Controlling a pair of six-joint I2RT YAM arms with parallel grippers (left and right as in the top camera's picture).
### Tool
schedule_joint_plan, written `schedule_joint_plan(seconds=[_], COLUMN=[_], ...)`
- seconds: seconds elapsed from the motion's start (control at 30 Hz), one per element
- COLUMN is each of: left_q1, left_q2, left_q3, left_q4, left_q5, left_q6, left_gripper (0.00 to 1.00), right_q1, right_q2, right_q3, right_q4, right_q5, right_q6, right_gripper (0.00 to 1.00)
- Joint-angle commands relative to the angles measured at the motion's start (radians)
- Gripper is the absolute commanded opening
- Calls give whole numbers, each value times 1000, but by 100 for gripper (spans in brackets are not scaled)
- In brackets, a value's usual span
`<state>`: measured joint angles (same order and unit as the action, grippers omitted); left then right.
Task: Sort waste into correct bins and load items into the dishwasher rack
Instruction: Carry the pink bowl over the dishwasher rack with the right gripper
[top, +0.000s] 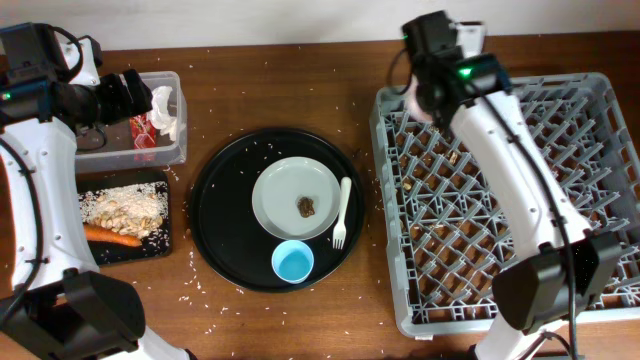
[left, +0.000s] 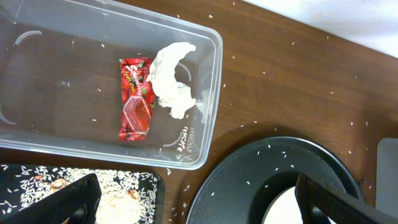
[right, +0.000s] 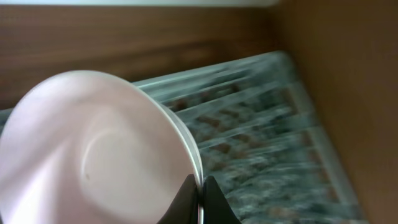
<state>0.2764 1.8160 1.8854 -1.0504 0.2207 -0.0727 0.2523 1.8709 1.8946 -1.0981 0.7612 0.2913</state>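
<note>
white bowl (right: 93, 155) in right jaws, rack (right: 249, 124) beyond

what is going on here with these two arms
The right gripper is pinching the rim of the small white bowl above a far corner of the dishwasher rack. The left gripper hangs open and empty over the clear box, which holds the red wrapper and tissue. Rice and the carrot lie in the shallow black tray. The plate, fork and blue cup sit on the round black tray.
</note>
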Motion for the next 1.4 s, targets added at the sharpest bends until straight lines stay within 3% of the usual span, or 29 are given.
schedule_joint_plan(seconds=[0.0,0.17,0.33,0.5,0.7,1.13,1.2,1.27,1.37], left_q1=[3,3,3,3,3,3,3,3,3], left_q2=[4,4,4,4,4,4,4,4,4], left_q3=[14,13,13,13,14,13,13,13,13], left_q4=[2,2,2,2,2,2,2,2,2], left_q5=[0,0,0,0,0,0,0,0,0], left_q6=[-6,-6,-6,-6,-6,-6,-6,-6,-6], left_gripper=[99,99,99,99,99,99,99,99,99], right_q1=[-31,-30,-18,31,5,78,93,101,102], right_q2=[-3,72,164,203,212,214,214,214,214], right_q3=[11,11,11,-10,-48,-136,-136,-136,-136], right_q4=[60,216,212,213,225,251,250,250,250], right_q5=[235,259,317,245,332,259,259,237,184], right_q6=[-215,-528,-668,-679,-676,-668,-668,-668,-668], right_gripper=[4,4,4,4,4,4,19,27,53])
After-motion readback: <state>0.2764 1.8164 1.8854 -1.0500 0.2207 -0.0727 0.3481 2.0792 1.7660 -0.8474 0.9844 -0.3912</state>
